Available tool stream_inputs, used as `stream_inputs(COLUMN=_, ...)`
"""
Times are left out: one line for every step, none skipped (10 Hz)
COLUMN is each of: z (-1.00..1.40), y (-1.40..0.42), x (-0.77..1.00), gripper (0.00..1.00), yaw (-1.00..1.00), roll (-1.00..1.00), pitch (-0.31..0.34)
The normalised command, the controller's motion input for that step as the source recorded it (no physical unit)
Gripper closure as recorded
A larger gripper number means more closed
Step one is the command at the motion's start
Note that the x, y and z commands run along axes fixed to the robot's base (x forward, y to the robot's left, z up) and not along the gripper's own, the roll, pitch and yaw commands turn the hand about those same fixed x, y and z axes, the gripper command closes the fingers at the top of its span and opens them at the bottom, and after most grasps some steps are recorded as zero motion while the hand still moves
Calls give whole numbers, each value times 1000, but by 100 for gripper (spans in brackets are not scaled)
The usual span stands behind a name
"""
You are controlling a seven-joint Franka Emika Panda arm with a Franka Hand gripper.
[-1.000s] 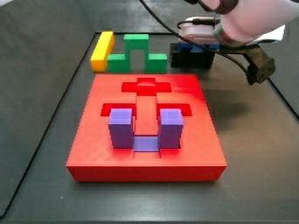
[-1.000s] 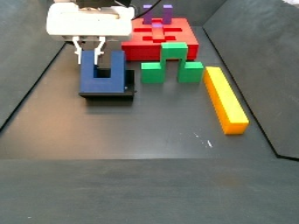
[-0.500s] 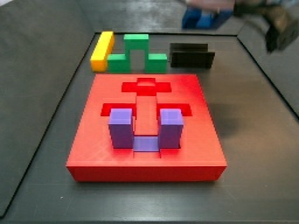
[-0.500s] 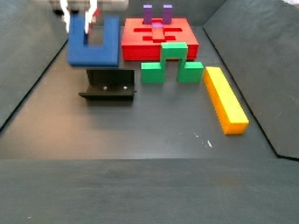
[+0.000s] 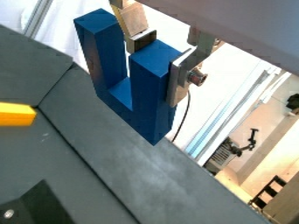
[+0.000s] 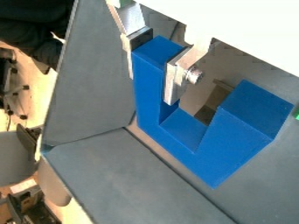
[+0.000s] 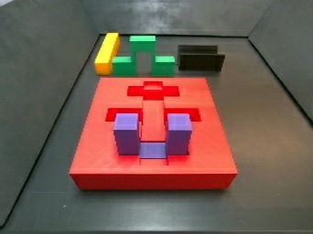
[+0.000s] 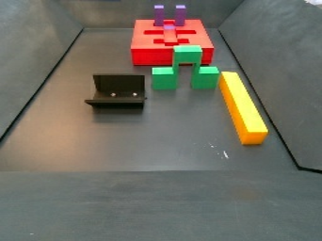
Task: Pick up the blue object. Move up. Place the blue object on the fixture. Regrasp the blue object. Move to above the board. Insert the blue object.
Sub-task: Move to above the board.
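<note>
I am seeing the hand (image 5: 160,59) only in both wrist views, clamping one prong of the blue object (image 5: 126,79) between its silver fingers (image 6: 176,77); neither is showing in the side views. The fixture (image 8: 116,92) is standing bare on the dark matte table (image 8: 151,141), with open floor around it. The red board (image 7: 153,132) is carrying a purple block (image 7: 152,134); green block (image 8: 185,74) and yellow bar (image 8: 242,105) are lying nearby.

I see the claw (image 5: 160,54) only in both wrist views, out of frame in both side views; one prong of the blue block (image 6: 211,122) between its fingers (image 6: 176,77) hides its pads, its body cropped.
</note>
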Motion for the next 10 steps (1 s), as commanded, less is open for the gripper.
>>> stream_inputs(z=272, y=-3, x=16, gripper=100, yaw=16, roll=18, pitch=82)
stream_inputs(z=293, y=-1400, x=-1311, gripper=100, yaw=-4, roll=-1000, pitch=124)
stream_inputs(z=278, y=-1400, x=-1337, gripper=100, yaw=2, roll=-1000, pitch=106)
stream_inputs(z=273, y=-1359, x=-1400, gripper=100, yaw=15, roll=-1000, pitch=79)
stream_inputs(z=250, y=-1323, x=-1400, gripper=100, yaw=22, roll=-1000, pitch=71)
stream_inputs(z=256, y=-1321, x=-1400, gripper=100, yaw=28, roll=-1000, pitch=68)
stream_inputs(z=247, y=-1286, x=-1400, gripper=100, yaw=39, roll=-1000, pitch=60)
stream_inputs(z=127, y=-684, x=-786, gripper=100, yaw=40, roll=-1000, pitch=50)
stream_inputs(z=34, y=-230, x=-341, gripper=100, yaw=44, roll=-1000, pitch=45)
stream_inputs(z=20, y=-135, x=-214, gripper=100, yaw=38, roll=-1000, pitch=46)
